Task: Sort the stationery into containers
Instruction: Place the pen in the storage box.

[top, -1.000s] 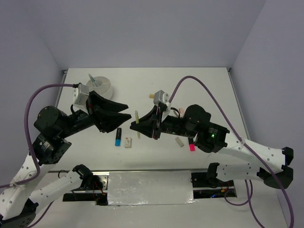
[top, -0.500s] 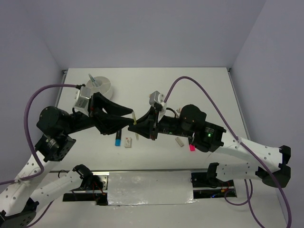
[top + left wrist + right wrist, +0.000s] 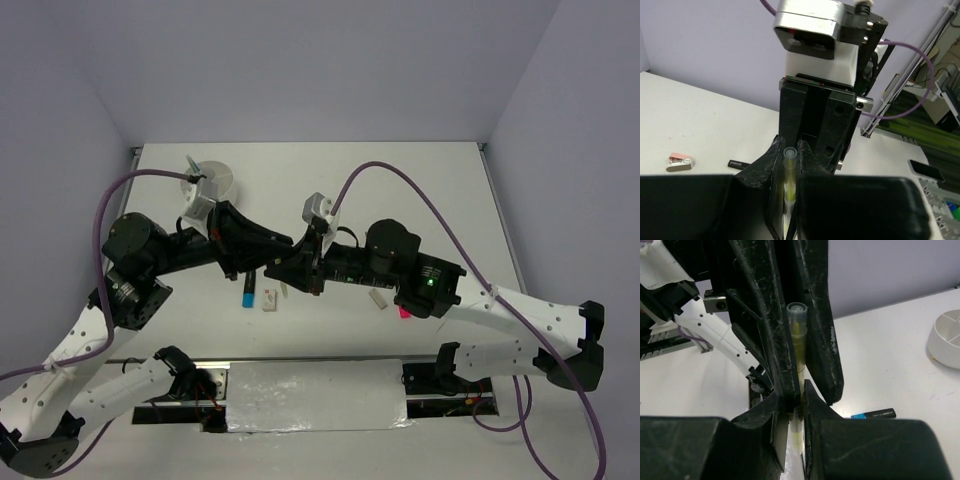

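Holding: one yellow-green stick (image 3: 797, 335), lifted off the worktop (image 3: 440, 190), between two claws that stand nose to nose over the middle.
Left claw (image 3: 788, 150): pressed onto the stick from both sides, as far as the wrist views show.
Right claw (image 3: 791, 392): pinching the same stick at its other end.
Long axis: the stick stands across the fingers of both claws, not in line with them.
Cup (image 3: 213, 180): one, white, at the rear left. It lies behind the left claw and well apart from the right one, so the left arm is nearer.
Likely step: a hand-over. The right claw would need to let go before the left one swings round to the cup.
Lying on the worktop: one blue-and-black marker (image 3: 248, 290), one pale eraser (image 3: 270, 298) just beside it, one grey eraser (image 3: 378, 298), one pink highlighter (image 3: 404, 312) partly under the right arm.
In the cup: what looks like one grey pen (image 3: 191, 164), leaning out.
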Motion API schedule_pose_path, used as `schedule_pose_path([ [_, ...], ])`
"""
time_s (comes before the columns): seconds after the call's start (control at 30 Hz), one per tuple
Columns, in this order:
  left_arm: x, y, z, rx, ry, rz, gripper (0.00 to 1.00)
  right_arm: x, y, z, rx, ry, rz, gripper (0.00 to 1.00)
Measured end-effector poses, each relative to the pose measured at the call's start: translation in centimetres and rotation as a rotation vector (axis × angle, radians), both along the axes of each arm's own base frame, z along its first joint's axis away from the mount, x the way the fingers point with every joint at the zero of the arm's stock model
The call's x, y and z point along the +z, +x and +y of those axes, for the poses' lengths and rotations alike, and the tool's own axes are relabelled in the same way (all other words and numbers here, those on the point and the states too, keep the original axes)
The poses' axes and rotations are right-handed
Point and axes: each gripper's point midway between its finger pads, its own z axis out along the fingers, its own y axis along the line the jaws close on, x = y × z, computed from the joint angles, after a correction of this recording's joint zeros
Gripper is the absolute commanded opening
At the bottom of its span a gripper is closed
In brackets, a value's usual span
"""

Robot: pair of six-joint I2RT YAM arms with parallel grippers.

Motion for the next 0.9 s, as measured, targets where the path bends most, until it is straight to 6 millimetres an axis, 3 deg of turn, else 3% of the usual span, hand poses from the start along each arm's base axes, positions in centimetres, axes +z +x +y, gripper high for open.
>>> schedule_pose_path([
  [0.07,-0.2,0.1,-0.1,-0.006,0.007,-0.007,0.00,-0.2,0.2,0.0,-0.012,-0.006,0.009,0.00],
  [0.1,-0.2,0.1,-0.1,-0.005,0.009,-0.008,0.00,-0.2,0.4,0.0,-0.020,-0.007,0.010,0.05],
  [0.13,-0.3,0.2,-0.1,0.000,0.011,-0.007,0.00,-0.3,0.4,0.0,-0.021,-0.009,0.011,0.17],
  [0.17,-0.3,0.4,-0.1,0.014,0.013,-0.010,0.00,-0.3,0.5,0.0,-0.030,-0.010,0.011,0.69],
  [0.2,-0.4,0.7,0.0,0.031,0.015,-0.008,0.00,-0.3,0.7,-0.1,-0.038,-0.010,0.017,0.99],
  [0.27,-1.0,2.1,0.3,0.113,0.032,0.016,0.00,-0.3,1.1,-0.2,-0.065,-0.009,0.007,1.00],
  [0.37,-2.5,6.1,1.8,0.345,0.068,0.079,0.00,-1.0,2.5,-1.7,-0.156,-0.004,0.023,1.00],
  [0.57,-6.0,16.6,6.7,0.886,0.181,0.166,0.00,-4.3,6.5,-10.0,-0.507,0.040,0.102,1.00],
  [0.63,-6.7,20.9,9.2,1.071,0.223,0.165,0.00,-4.0,6.9,-12.8,-0.590,0.092,0.110,1.00],
  [0.73,-8.3,26.6,14.2,1.319,0.252,0.160,0.00,-3.1,6.6,-15.3,-0.638,0.158,0.113,1.00],
  [0.83,-9.9,31.0,20.2,1.523,0.261,0.156,0.00,-1.9,6.1,-16.5,-0.646,0.211,0.114,1.00],
  [0.9,-10.4,33.2,23.1,1.612,0.257,0.156,0.00,-2.4,6.0,-16.6,-0.646,0.203,0.115,1.00],
])
